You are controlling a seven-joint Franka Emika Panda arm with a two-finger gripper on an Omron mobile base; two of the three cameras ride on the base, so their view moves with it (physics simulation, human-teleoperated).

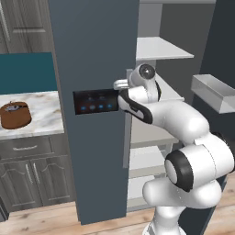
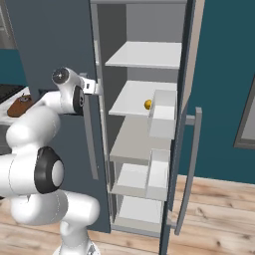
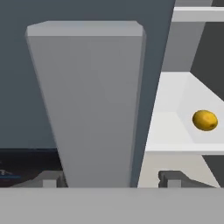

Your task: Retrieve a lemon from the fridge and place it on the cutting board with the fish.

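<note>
Hand view: gripper jaws parted around fridge's flat grey handle; round glossy lemon on shelf.

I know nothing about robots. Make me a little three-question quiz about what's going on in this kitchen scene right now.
1. True or false: the lemon lies on a shelf inside the fridge.
2. Which is open: the right fridge door, or the one with the touch panel?
3. What lies between the pincer fingers: A) the lemon, B) the long grey handle, C) the cutting board?

Key: 1 true. 2 the right door. 3 B; whether they touch it, I cannot tell.
</note>
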